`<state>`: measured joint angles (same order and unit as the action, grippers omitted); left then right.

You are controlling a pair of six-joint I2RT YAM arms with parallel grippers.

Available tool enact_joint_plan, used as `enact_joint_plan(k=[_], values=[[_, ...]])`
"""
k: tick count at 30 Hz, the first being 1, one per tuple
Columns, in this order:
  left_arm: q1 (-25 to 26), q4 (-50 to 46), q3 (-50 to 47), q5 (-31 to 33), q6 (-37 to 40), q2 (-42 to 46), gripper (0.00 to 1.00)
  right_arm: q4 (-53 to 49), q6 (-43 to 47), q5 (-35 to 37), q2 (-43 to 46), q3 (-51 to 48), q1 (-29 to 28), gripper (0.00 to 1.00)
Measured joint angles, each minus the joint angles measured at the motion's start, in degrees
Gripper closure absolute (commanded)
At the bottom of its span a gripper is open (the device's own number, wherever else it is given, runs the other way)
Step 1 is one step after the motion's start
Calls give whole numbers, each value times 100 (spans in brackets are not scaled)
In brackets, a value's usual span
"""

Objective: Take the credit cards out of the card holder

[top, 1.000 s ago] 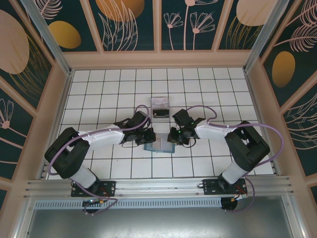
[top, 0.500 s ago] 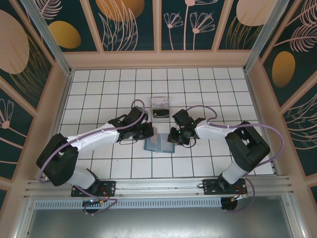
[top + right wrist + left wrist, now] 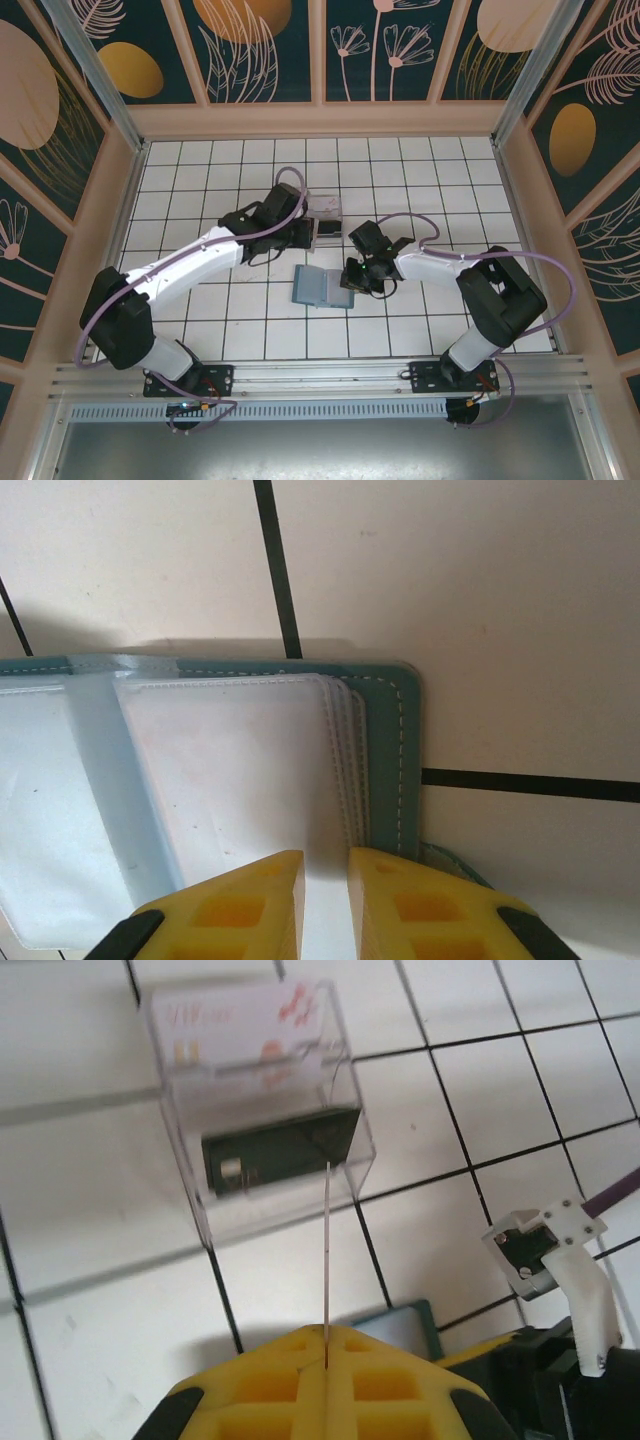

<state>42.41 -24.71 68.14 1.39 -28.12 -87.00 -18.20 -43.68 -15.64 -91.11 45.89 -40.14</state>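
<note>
The left end effector [image 3: 325, 1338] is closed on a credit card [image 3: 326, 1260]. In the left wrist view the card stands edge-on as a thin vertical line rising from between the two yellow fingers [image 3: 270, 1380], so its face colour cannot be determined. The card's far end lies over the front wall of the clear plastic box [image 3: 290, 1200].

The box is a two-tier holder resting on the white tiled desk [image 3: 100, 1260]. Its front tier carries a dark card [image 3: 285, 1150]. Its rear tier carries a pale card [image 3: 240, 1035] with red-orange print. In the top external view the left end effector [image 3: 303, 235] sits just beside the left side of the box [image 3: 324, 215], far of the card holder [image 3: 318, 287].

The right end effector [image 3: 325, 865] is nearly closed, its yellow fingers [image 3: 240, 900] separated by a narrow gap. The pale sleeve material of the card holder [image 3: 385, 740] lies flat beneath the gap, and the fingers do not grip the holder. The holder is a teal wallet with stitched edges, lying open and flat on the desk [image 3: 200, 180]. Its clear sleeves [image 3: 230, 780] face up. In the top external view the right end effector [image 3: 352, 278] meets the holder at its right edge. The holder lies near of the box and apart from it, between the two arms. One teal corner of the holder [image 3: 400, 1320] appears in the left wrist view, near of the box.
</note>
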Motion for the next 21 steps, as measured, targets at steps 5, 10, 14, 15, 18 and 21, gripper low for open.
enact_joint_plan(k=[5, 10, 14, 15, 18, 21], values=[[0, -396, 837, 345, 1725, -380, 100, -177, 105, 111, 0, 85, 2, 79], [0, -699, 1753, 509, 3449, -831, 100, -306, 157, 216, 42, 98, 2, 79], [-4, -973, 2214, 297, 4743, -944, 100, -380, 179, 275, 184, 107, 2, 79], [-7, -1165, 2450, 214, 5064, -1058, 100, -409, 181, 280, 214, 116, 2, 79], [-26, -1749, 3353, 39, 5777, -1639, 100, -476, 190, 323, 275, 151, 2, 79], [-92, -2459, 4483, -85, 6249, -2441, 100, -503, 205, 382, 369, 166, 2, 79]])
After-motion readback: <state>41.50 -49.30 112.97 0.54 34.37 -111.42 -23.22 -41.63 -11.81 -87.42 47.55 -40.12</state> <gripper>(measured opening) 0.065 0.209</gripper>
